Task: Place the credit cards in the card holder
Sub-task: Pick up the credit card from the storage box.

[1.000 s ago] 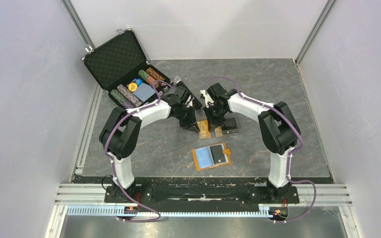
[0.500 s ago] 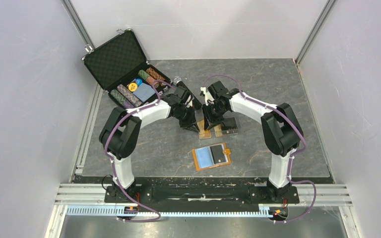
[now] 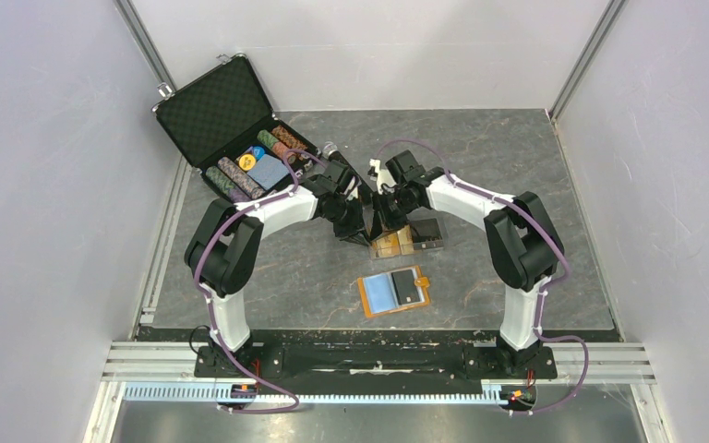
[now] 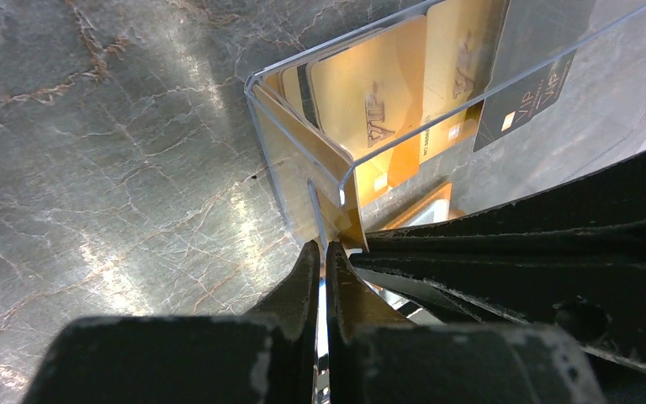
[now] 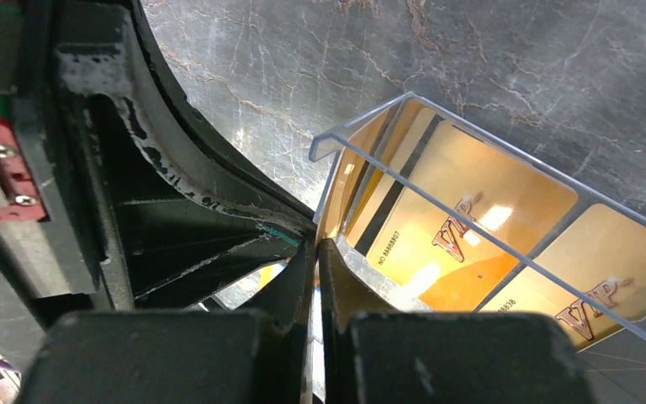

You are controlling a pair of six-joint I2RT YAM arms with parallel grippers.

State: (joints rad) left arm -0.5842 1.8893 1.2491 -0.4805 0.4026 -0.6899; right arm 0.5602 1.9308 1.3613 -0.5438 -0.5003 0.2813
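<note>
The right arm (image 3: 466, 196) has edged left over the clear plastic card case (image 4: 303, 168). The open orange fold-over wallet (image 3: 394, 292) lies nearby. The gold VIP cards (image 5: 479, 219) are still in the case. The left gripper (image 4: 320, 257) is clamped on the case wall, and the right gripper (image 5: 315, 252), re-closed at its corner, is probably retrying.

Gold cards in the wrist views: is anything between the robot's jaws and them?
Yes. The gold cards sit inside a clear plastic case, so its wall stands between the jaws and them. The left jaws pinch the case's edge, not a card. The orange card holder lies open, apart.
</note>
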